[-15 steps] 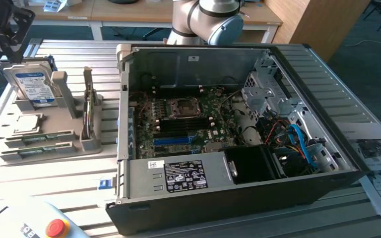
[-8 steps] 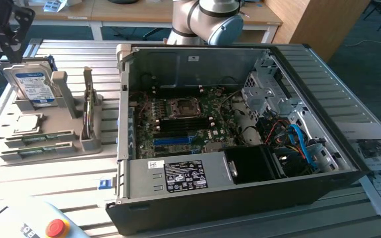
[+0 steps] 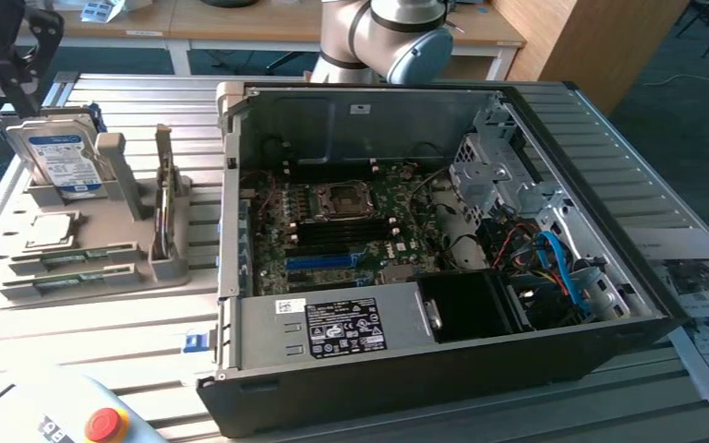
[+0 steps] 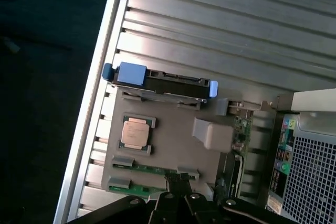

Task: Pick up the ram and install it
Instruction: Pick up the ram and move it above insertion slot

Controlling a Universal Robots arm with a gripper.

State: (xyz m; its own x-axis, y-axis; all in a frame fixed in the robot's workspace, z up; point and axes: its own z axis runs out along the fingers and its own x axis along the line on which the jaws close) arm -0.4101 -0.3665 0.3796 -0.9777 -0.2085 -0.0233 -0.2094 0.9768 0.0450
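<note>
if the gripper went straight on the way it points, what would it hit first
Probably the ram stick lying in the tray: the shut gripper points down, tips over that stick's end. Depth is unclear, so it may land on bare tray beside it.

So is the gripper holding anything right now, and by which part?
Nothing is held. The gripper, fingers shut on nothing, hangs above the tray, and the ram lies in its slot there.

Exterior oblique, wrist overhead; shared tray [image 3: 102,226]
</note>
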